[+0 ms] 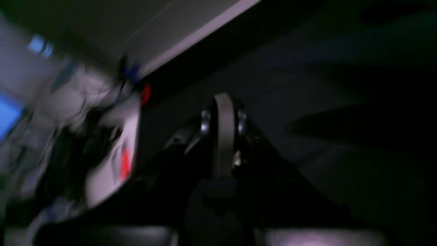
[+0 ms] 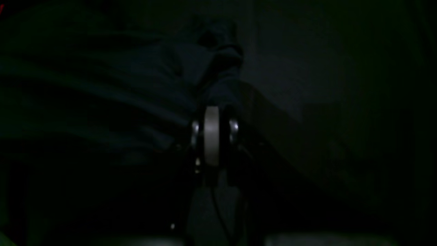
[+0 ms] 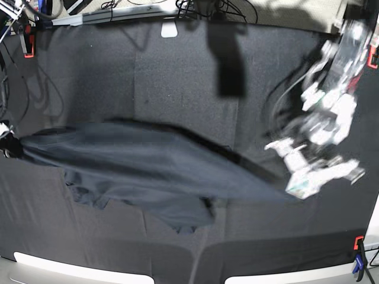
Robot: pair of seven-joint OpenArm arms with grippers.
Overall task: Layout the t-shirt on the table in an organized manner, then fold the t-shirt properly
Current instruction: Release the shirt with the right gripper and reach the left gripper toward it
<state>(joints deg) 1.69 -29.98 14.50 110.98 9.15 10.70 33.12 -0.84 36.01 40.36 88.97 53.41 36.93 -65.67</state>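
Stretched across the bench (image 3: 177, 65), dark t-shirt (image 3: 148, 168), pulled taut from left edge to right; loose sleeve and hem sagging toward the near edge; at far left, right gripper (image 3: 9, 145) mostly out of frame, fingers pressed together, pinching a bunched corner of cloth in the wrist view; at right, left gripper (image 3: 296, 192), fingers (image 1: 223, 133) closed and empty near the shirt's other end; red clamp (image 3: 28, 46) at the far left corner.
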